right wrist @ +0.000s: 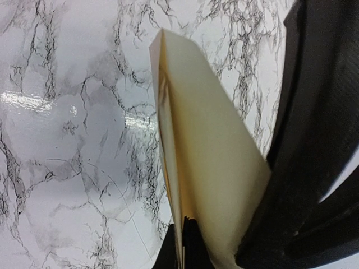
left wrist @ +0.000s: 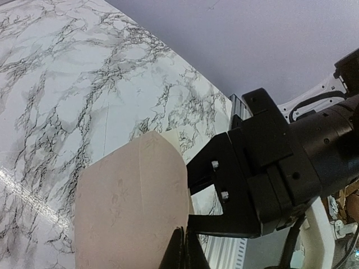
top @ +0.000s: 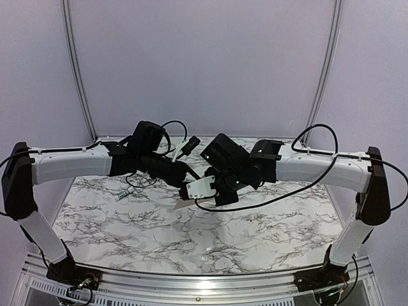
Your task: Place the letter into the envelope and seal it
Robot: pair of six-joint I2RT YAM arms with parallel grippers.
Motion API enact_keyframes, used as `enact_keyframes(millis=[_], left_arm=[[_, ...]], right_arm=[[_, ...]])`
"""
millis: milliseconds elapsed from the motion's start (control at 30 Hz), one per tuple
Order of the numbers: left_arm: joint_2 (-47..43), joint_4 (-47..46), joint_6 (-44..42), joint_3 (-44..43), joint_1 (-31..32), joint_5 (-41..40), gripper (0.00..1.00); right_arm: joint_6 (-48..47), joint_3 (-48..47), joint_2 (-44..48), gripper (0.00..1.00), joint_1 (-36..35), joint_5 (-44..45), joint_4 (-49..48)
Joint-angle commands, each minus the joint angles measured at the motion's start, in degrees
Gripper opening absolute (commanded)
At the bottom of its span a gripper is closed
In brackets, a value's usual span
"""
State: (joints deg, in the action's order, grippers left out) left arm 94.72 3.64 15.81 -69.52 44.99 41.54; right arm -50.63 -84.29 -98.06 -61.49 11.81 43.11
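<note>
Both grippers meet above the middle of the marble table (top: 127, 223). My left gripper (left wrist: 185, 251) is shut on the lower edge of the letter (left wrist: 129, 207), a pale peach sheet held up off the table. A cream edge of the envelope (left wrist: 175, 137) shows just behind it. My right gripper (right wrist: 184, 242) is shut on the envelope (right wrist: 213, 168), seen edge-on with its layers slightly parted. In the top view the paper (top: 200, 187) sits between the left gripper (top: 189, 180) and the right gripper (top: 215, 189), with a beige corner (top: 182, 205) hanging below. I cannot tell whether the letter is inside the envelope.
A small grey strip (top: 124, 193) lies on the table at the left, under the left arm. The right gripper's black body (left wrist: 263, 168) is close beside the letter in the left wrist view. Curtain walls ring the table's back and sides.
</note>
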Motion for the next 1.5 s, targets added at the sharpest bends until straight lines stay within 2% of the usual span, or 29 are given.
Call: enact_keyframes(millis=[0, 33, 200, 367, 467, 800, 1467], left_arm=[[-1.40, -1.45, -1.28, 1.58, -0.17, 1.39, 0.00], [-1.52, -1.44, -1.31, 1.76, -0.22, 1.36, 0.00], [-1.82, -1.44, -1.81, 2.19, -0.41, 1.13, 0.00], [-1.67, -1.45, -1.98, 1.98, -0.60, 1.32, 0.00], [-1.56, -1.44, -2.02, 1.78, -0.61, 1.55, 0.00], [-1.90, -1.06, -2.27, 1.75, -0.70, 1.88, 0.00], [-2.15, -0.76, -2.19, 1.36, -0.76, 4.67, 0.00]], right_arm=[[1.23, -0.45, 1.10, 0.00, -0.44, -1.75, -1.98], [1.18, -0.44, 1.34, 0.00, -0.42, -1.85, -1.67], [1.91, -0.62, 2.90, 0.22, -0.47, -2.82, -0.49], [2.61, -1.05, 4.14, 0.27, -0.45, -3.94, 0.46], [2.81, -0.88, 4.15, 0.26, -0.47, -4.21, 0.16], [2.46, -2.15, 3.02, 0.00, -0.47, -5.74, 0.23], [0.93, -3.23, -2.18, 0.00, -0.47, -5.63, -1.77]])
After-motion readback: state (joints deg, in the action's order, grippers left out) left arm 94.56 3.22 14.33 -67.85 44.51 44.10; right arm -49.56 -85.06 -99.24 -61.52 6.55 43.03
